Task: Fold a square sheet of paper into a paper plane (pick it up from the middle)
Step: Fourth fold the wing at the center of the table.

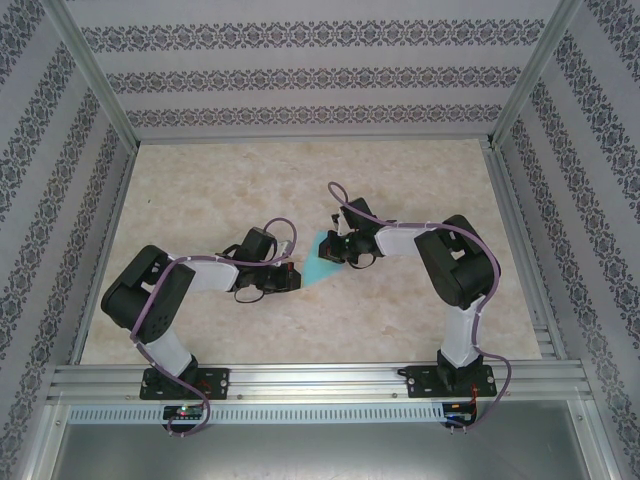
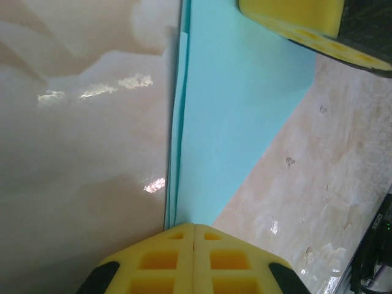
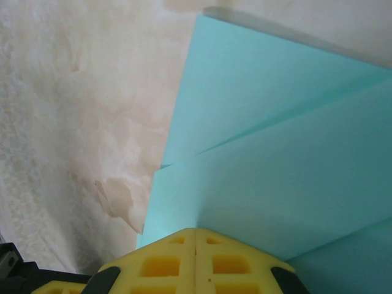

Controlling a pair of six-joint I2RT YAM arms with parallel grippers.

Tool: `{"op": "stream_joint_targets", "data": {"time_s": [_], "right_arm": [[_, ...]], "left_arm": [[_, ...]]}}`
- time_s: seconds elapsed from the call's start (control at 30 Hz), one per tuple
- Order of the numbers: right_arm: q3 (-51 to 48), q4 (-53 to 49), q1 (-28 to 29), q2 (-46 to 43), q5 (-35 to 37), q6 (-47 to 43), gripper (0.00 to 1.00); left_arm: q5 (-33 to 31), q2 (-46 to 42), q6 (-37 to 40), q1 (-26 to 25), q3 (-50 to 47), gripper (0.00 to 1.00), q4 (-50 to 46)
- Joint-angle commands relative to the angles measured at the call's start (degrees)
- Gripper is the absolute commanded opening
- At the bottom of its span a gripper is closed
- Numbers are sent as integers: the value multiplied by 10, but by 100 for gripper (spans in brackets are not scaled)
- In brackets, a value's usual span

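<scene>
Left gripper (image 2: pixel 194 228) should pin its end while the right gripper (image 3: pixel 195 231) rubs along the fold, pressing flat so the crease sets sharp without dragging the teal paper (image 1: pixel 320 264), lying part-folded on the bench (image 1: pixel 420 180) between them. Both have jaws closed together, tips touching the paper.

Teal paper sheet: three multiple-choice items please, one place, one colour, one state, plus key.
1. Where is the thin teal-blue paper sheet? A) between the left gripper and right gripper B) by the far wall C) on the left arm's base
2. Gripper finger colour? A) red B) yellow C) white
3. Paper state? A) crumpled ball B) torn in two C) folded, layers overlapping
Key: 1A, top view shows it there; 2B, wrist views show yellow fingers; 3C, right wrist view shows overlapping flaps.
</scene>
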Motion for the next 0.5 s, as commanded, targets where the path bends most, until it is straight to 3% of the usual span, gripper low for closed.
{"op": "stream_joint_targets", "data": {"time_s": [0.0, 0.2, 0.47], "right_arm": [[13, -70, 4, -22, 46, -47, 0], [40, -44, 14, -76, 12, -57, 0], [-37, 23, 56, -89, -1, -6, 0]], "left_arm": [[-4, 17, 10, 5, -25, 0, -120], [-7, 20, 8, 5, -23, 0, -118], [-7, 22, 3, 5, -17, 0, -117]]}}
